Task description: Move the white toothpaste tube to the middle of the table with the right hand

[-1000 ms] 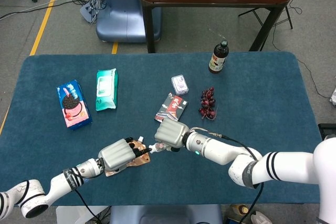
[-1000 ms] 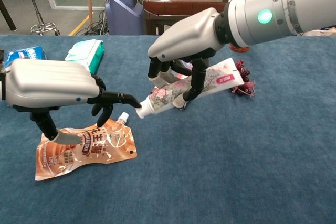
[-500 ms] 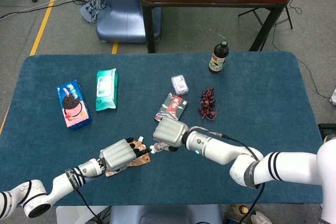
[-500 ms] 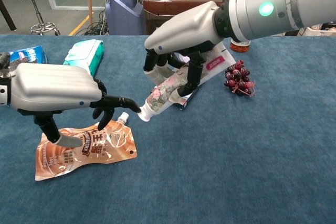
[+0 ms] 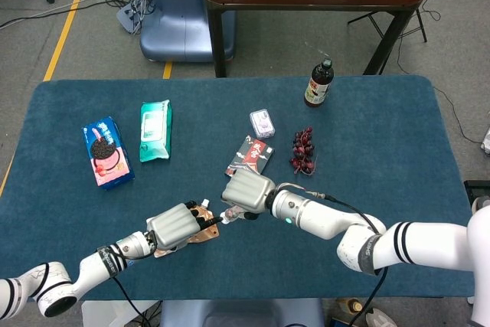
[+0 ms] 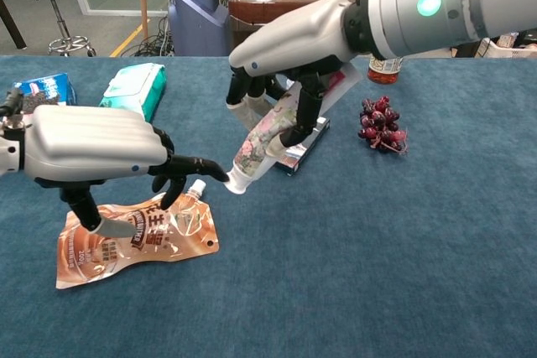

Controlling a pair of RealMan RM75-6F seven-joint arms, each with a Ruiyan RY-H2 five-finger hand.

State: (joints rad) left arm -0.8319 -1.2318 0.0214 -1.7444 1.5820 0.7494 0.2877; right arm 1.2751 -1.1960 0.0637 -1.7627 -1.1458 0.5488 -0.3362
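The white toothpaste tube [image 6: 270, 136] with a floral print hangs tilted over the cloth, its cap [image 6: 236, 182] pointing down and left. My right hand [image 6: 295, 44] grips its upper part from above; in the head view this hand [image 5: 246, 189] sits near the table's front centre and only the tube's cap [image 5: 225, 216] shows. My left hand [image 6: 92, 150] hovers over a brown pouch [image 6: 159, 236], its thumb down on the pouch and its fingertips [image 6: 214, 173] almost touching the cap. It holds nothing. The same left hand [image 5: 174, 225] appears in the head view.
A dark packet [image 5: 249, 156] lies just behind the right hand, with dark red grapes [image 5: 303, 149] to its right. A small box [image 5: 262, 122] and a bottle [image 5: 319, 83] stand farther back. A green wipes pack [image 5: 155, 129] and blue cookie pack [image 5: 106, 152] lie at left.
The right hand has raised the tube's tail end and shifted slightly left, so the tube now stands steeper. The left hand has barely moved; the pouch stays put.
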